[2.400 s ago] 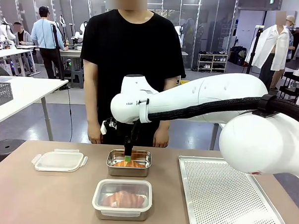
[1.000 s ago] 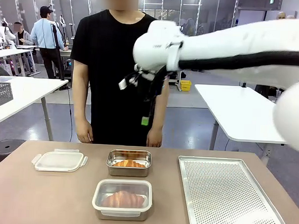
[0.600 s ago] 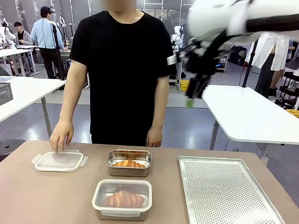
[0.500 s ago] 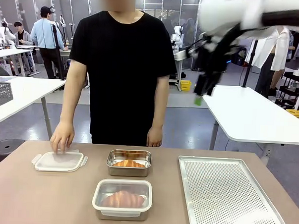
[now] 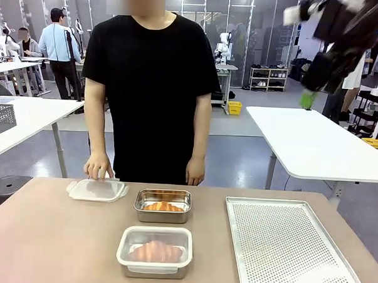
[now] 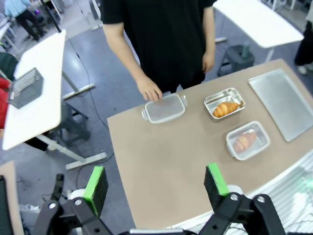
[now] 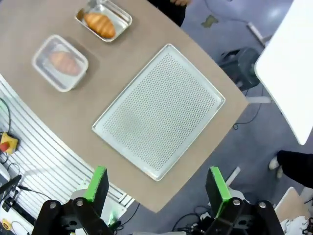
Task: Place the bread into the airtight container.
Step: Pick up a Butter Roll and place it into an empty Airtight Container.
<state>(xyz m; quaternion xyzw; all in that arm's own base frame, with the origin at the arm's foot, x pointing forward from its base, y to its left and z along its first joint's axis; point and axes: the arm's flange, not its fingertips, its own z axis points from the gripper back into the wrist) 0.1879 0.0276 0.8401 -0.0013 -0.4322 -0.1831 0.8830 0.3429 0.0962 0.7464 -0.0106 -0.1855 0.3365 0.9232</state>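
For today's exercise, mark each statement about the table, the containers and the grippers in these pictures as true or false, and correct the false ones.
1. The far steel container holds a croissant and has no lid on. True.
2. The near container is empty. False: it holds a croissant under a clear lid.
3. The person's hand rests on the loose lid. True.
4. The right gripper is shut on a croissant. False: its jaws are open and hold nothing, high above the perforated tray.
5. The left gripper is open above the table. True.
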